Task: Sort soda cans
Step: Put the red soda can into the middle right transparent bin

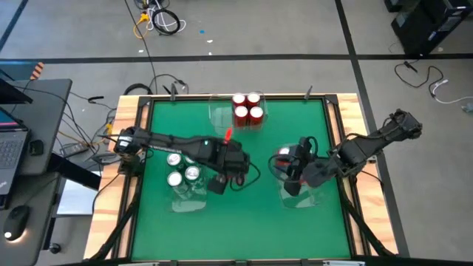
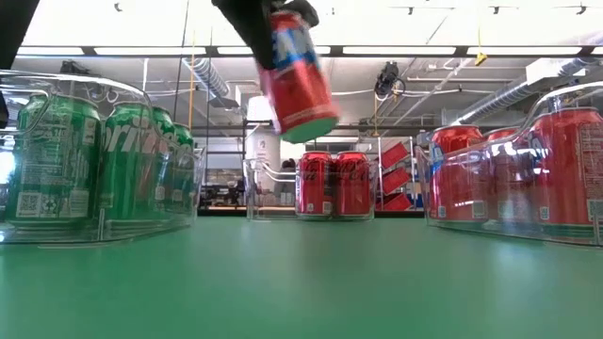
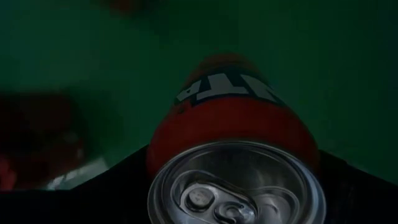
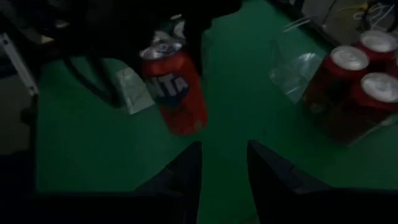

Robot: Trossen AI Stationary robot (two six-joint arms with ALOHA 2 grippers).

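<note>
My left gripper (image 1: 229, 150) is over the table's middle, shut on a red soda can (image 2: 298, 77) held high above the green mat. The can also shows in the left wrist view (image 3: 231, 118) and the right wrist view (image 4: 176, 92). My right gripper (image 4: 224, 168) is open and empty, above the right tray (image 1: 314, 198) of red cans (image 2: 528, 174). Green cans (image 1: 182, 170) stand upright in the left tray (image 2: 113, 231). More red cans (image 1: 247, 109) stand upright in the far tray (image 1: 219, 117). My left gripper pinches the red can between its two fingers at the upper body, just below the silver top (image 3: 239, 186). The fingers come from above, pointing down. The can hangs below them, tilted, its base (image 2: 316, 127) lifted clear of the table.
Three clear plastic trays stand on the green mat: left, right and far middle. Bare mat (image 1: 236, 222) lies between them and toward the near edge. A wooden frame (image 1: 347, 118) rims the table; cables lie beyond the left edge.
</note>
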